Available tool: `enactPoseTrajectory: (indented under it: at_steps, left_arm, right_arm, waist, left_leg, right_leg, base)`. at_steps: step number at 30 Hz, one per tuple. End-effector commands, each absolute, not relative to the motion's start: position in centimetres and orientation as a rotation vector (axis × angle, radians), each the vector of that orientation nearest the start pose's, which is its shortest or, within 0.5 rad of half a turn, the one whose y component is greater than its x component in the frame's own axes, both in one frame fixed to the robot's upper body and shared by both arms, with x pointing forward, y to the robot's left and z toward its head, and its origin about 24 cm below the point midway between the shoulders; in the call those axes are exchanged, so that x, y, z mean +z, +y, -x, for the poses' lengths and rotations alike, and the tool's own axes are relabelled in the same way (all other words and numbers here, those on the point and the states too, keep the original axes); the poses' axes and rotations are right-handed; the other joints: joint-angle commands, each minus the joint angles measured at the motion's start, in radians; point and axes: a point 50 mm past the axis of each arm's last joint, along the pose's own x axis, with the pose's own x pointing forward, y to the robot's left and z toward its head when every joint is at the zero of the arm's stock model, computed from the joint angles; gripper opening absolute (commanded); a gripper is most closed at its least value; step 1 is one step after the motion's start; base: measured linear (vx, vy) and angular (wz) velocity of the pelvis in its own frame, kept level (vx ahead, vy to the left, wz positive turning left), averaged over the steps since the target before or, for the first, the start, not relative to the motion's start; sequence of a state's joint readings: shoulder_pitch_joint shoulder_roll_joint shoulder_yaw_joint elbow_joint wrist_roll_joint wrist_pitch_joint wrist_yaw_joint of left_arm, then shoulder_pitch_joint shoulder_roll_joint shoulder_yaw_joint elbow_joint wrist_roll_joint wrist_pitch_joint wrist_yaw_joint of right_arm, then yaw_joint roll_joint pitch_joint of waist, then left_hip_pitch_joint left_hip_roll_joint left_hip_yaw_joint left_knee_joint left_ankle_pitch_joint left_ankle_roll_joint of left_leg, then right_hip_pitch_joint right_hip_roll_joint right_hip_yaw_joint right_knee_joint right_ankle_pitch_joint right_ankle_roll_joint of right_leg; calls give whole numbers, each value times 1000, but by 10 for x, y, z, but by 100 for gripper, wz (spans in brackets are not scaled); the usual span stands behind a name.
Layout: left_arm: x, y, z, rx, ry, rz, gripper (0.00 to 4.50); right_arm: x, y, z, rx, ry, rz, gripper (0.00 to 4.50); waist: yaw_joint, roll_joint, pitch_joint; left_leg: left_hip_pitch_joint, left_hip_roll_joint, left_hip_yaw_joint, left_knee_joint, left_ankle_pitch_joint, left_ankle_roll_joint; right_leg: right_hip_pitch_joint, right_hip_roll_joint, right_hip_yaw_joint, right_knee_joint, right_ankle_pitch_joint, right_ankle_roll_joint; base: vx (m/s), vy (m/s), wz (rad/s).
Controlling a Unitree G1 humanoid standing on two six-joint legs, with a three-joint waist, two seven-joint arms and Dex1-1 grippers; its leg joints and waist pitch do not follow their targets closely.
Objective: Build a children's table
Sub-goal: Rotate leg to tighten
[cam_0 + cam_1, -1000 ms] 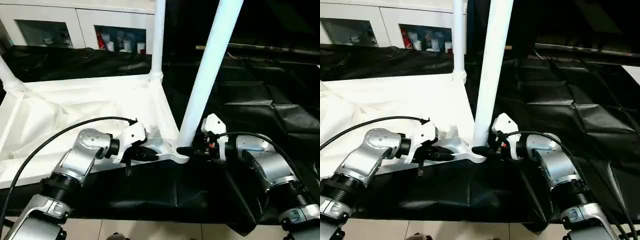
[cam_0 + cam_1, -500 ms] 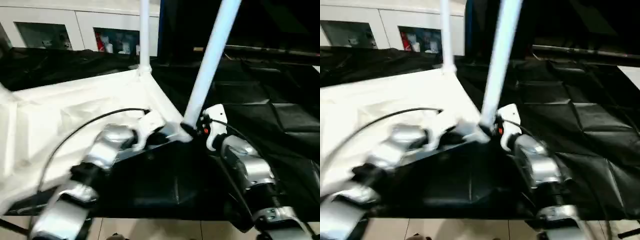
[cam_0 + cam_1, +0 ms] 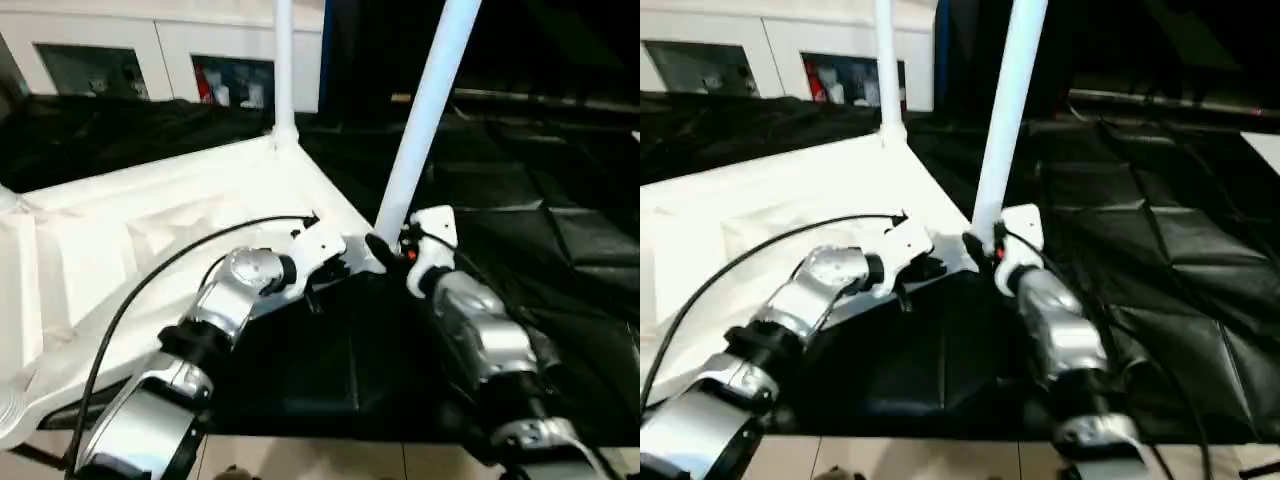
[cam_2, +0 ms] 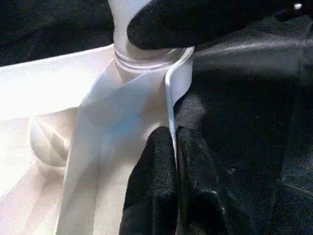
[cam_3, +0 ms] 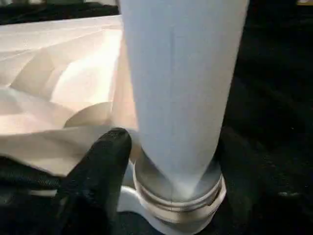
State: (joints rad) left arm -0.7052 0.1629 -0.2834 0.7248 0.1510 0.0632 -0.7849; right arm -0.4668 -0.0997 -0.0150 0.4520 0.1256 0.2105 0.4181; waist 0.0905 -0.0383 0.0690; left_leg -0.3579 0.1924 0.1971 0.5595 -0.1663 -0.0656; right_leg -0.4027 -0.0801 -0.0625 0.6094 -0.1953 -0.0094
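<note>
no readable text, labels or numbers

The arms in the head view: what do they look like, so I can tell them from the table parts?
Both forearms are silver metal with ribbed black collars. Each ends in a white wrist housing and a gripper with black fingers, left gripper and right gripper. A black cable loops over the left arm. A small red mark sits on the right wrist.
</note>
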Motion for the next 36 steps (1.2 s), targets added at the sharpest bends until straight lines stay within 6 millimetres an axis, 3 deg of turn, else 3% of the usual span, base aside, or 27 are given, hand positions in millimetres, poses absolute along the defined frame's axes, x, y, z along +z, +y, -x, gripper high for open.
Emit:
enactPoseTrajectory:
  at_steps: [1,5,10,11,13,14,15,17,20,21,22,23,25,27,29,36]
  left_arm:
    - [52,74,-339,-1051,251,-416,0]
    - [63,75,-340,-1031,166,-343,0]
    - [78,92,-333,-1064,121,-299,0]
    - [79,100,-327,-1108,155,-315,21]
    - [81,111,-319,-1152,204,-327,41]
    - [84,127,-309,-1175,266,-308,44]
    - [84,127,-309,-1175,266,-308,55]
    - [90,144,-293,-1223,336,-294,88]
    - [92,152,-285,-1240,370,-298,92]
    - [93,160,-272,-1263,434,-299,99]
    - [93,160,-272,-1263,434,-299,99]
    - [92,165,-263,-1266,479,-313,127]
    - [90,168,-258,-1253,508,-327,131]
    - [90,170,-255,-1239,526,-333,134]
    - [90,175,-249,-1201,575,-342,171]
    - [90,187,-237,-1109,673,-409,217]
  right_arm:
    - [59,-118,-329,581,186,-55,325]
    - [73,-142,-312,769,179,68,325]
    - [82,-167,-290,944,219,170,325]
    - [84,-171,-285,982,236,184,330]
    - [87,-174,-281,1015,251,188,332]
    - [89,-172,-279,1037,251,165,332]
    - [89,-172,-279,1037,251,165,332]
    - [87,-162,-284,1029,235,146,332]
    - [83,-153,-289,1007,219,136,332]
    - [80,-136,-294,996,204,90,332]
    - [80,-136,-294,996,204,90,332]
    - [79,-121,-297,1003,188,58,332]
    - [79,-108,-300,1007,168,42,332]
    - [79,-99,-303,1005,153,25,332]
    - [80,-81,-313,941,104,32,332]
    - [77,-63,-334,757,100,-55,332]
  waist:
    - [1,-15,-54]
    - [14,-15,-55]
    - [12,-13,-60]
    - [13,-13,-60]
    - [6,-14,-55]
    - [1,-11,-53]
    - [-3,-9,-48]
    - [-8,-3,-44]
    - [-8,0,-40]
    - [-6,-1,-37]
    - [-5,1,-38]
    - [-11,0,-34]
    - [-16,3,-35]
    - [-12,8,-38]
    - [-15,8,-37]
    - [-35,7,-33]
  left_leg:
    - [3,37,-19,-60,-215,46]
    - [0,39,-18,-54,-182,73]
    - [-6,46,-19,-45,-131,102]
    - [-8,46,-19,-43,-110,112]
    - [-9,46,-17,-46,-112,119]
    - [-6,45,-17,-47,-135,108]
    - [-6,47,-16,-51,-156,94]
    - [-1,49,-17,-55,-191,69]
    - [6,47,-15,-58,-228,30]
    - [8,47,-14,-59,-234,19]
    - [11,50,-15,-61,-238,12]
    - [4,46,-15,-65,-244,8]
    - [3,45,-16,-66,-231,3]
    - [13,46,-11,-61,-206,-2]
    - [7,42,-12,-63,-191,-11]
    - [7,39,-13,-64,-191,-28]
  right_leg:
    - [40,-70,51,-91,-278,-136]
    - [50,-68,50,-84,-211,-143]
    - [52,-66,47,-64,-50,-204]
    - [52,-64,47,-58,-8,-220]
    - [50,-61,47,-57,-8,-229]
    - [50,-64,47,-59,-46,-234]
    - [46,-65,48,-64,-101,-232]
    - [38,-66,48,-72,-181,-229]
    - [30,-59,50,-78,-251,-210]
    - [28,-58,51,-79,-261,-199]
    - [26,-60,51,-76,-258,-202]
    - [28,-55,50,-77,-266,-194]
    - [28,-55,52,-74,-245,-191]
    - [24,-52,54,-70,-185,-198]
    - [27,-50,52,-63,-156,-202]
    - [29,-49,55,-60,-157,-194]
  base:
    - [0,0,0]
    - [0,0,0]
    - [0,0,0]
    - [0,0,0]
    - [0,0,0]
    - [0,0,0]
    - [0,0,0]
    - [0,0,0]
    - [0,0,0]
    - [0,0,0]
    - [0,0,0]
    - [0,0,0]
    - [0,0,0]
    - [0,0,0]
    - [0,0,0]
    - [0,0,0]
